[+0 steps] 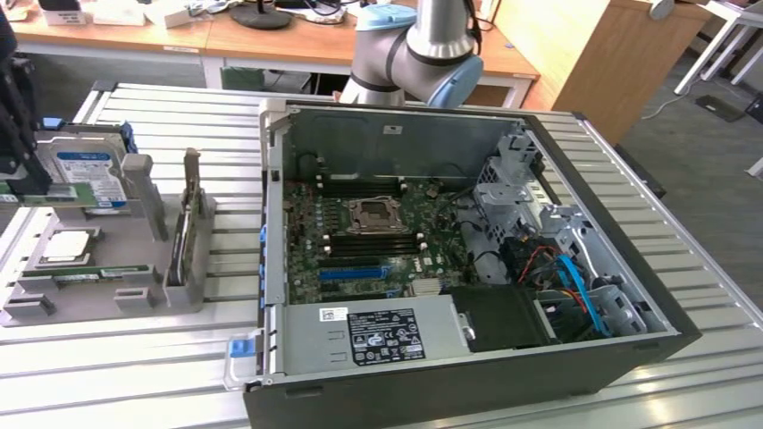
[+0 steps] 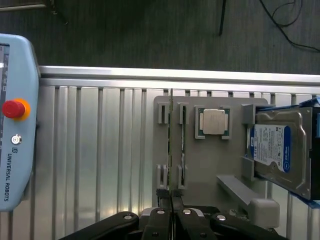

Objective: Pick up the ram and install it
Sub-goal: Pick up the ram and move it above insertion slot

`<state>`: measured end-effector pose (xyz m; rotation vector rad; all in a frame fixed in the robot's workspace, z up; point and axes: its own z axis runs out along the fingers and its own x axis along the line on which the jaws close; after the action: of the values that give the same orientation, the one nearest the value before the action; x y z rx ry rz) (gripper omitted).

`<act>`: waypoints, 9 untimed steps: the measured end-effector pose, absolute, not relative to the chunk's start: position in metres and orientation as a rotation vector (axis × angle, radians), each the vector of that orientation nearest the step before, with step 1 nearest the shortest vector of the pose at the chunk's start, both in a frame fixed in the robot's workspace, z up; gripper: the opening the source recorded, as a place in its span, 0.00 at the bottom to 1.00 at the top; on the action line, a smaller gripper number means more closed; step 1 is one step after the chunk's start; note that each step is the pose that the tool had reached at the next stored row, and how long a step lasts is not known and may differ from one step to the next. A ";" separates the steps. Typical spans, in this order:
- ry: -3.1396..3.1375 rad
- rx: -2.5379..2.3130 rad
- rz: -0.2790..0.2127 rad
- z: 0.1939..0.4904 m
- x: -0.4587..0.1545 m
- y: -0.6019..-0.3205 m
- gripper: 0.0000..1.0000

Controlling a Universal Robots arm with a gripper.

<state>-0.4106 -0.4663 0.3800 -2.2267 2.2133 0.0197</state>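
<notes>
Ribbed metal table (image 2: 100, 150) is carrying the grey parts holder (image 2: 210, 165). I am pinching the ram (image 2: 171, 145) in my claw (image 2: 171, 212) and holding it edge-on over the holder, presumably so its contact edge is left free.

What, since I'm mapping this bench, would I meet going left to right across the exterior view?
Gripper shut on the ram → hard drive → upright holder → processor socket inside the open computer case → blue cables.

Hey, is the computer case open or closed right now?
Open: the computer case lies with its side panel off, so the motherboard and power supply show inside.
</notes>
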 end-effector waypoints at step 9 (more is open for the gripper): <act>2.213 -2.227 0.020 0.406 -0.411 -0.466 0.12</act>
<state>-0.4106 -0.4663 0.4060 -2.2267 2.2131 0.0197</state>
